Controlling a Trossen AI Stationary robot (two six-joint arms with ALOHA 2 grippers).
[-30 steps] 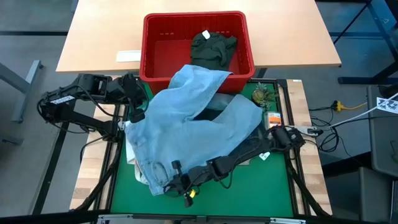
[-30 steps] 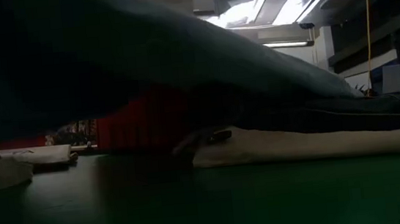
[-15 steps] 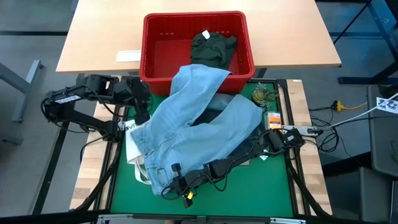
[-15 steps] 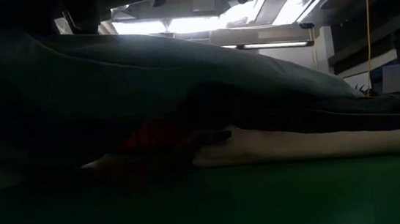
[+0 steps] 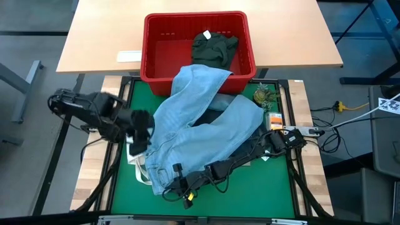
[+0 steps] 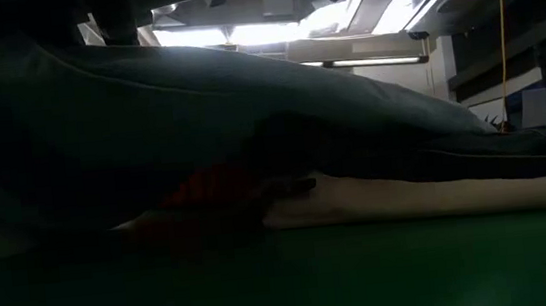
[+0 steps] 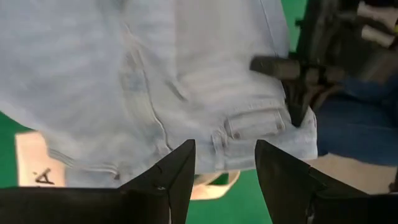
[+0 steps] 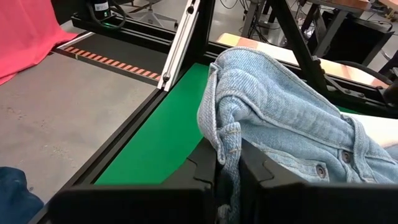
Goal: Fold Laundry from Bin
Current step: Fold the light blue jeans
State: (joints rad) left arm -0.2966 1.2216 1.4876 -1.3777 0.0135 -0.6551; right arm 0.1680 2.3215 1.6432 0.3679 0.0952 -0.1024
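The right hand (image 5: 177,182) pinches the waistband of the light blue jeans (image 5: 194,119) at the green surface's (image 5: 250,187) near edge. The jeans run lengthwise from there, one leg reaching over the red bin's (image 5: 159,44) rim. The left hand (image 5: 141,128), fingers apart, hovers beside the waist.

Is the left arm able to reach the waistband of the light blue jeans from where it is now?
Probably yes. The left gripper is open and hangs right over the waistband of the light blue jeans, with nothing between them. The right gripper already clamps another part of the waistband.
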